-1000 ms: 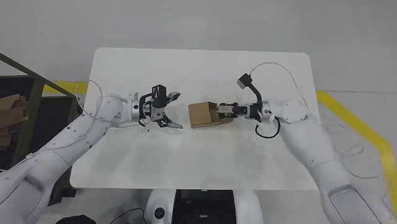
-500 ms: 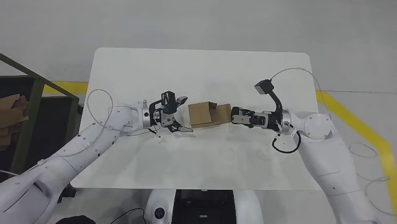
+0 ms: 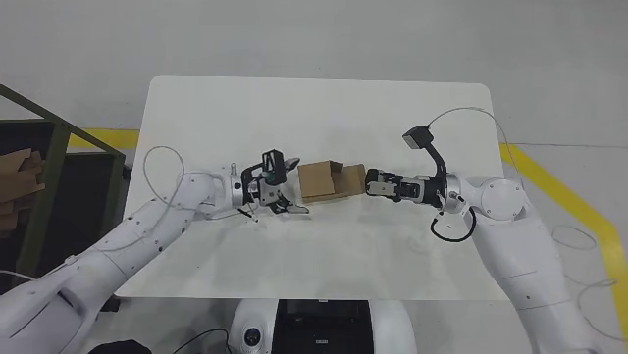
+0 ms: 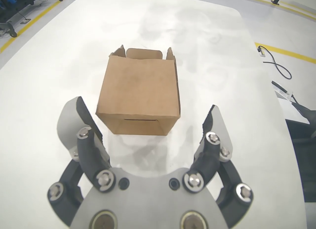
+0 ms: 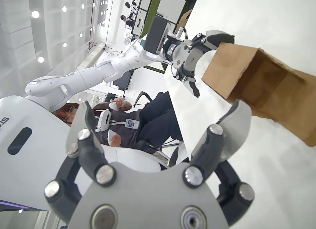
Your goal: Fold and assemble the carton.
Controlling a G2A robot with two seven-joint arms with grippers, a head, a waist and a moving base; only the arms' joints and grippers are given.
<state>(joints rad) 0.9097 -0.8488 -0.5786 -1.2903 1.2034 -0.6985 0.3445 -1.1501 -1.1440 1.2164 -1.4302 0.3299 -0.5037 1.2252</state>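
A brown carton (image 3: 327, 181) lies on its side in the middle of the white table (image 3: 314, 109). Its closed end (image 4: 140, 122) faces my left gripper (image 3: 291, 185). That gripper is open, its fingers (image 4: 81, 114) spread wider than the carton (image 4: 140, 89) and just short of it. The open end with loose flaps (image 5: 266, 84) faces my right gripper (image 3: 370, 183), which is open a short way off, with one fingertip (image 5: 238, 107) near the carton's rim. The right wrist view also shows the left gripper (image 5: 208, 64) beyond the carton.
A green rack with flat cardboard sheets (image 3: 20, 173) stands off the table's left side. A black cable (image 4: 276, 63) lies on the floor past the table's edge. Bare tabletop lies around the carton on all sides.
My right gripper has pulled back out of the carton's open end and away from it. My left gripper has moved up close to the closed end, fingers spread.
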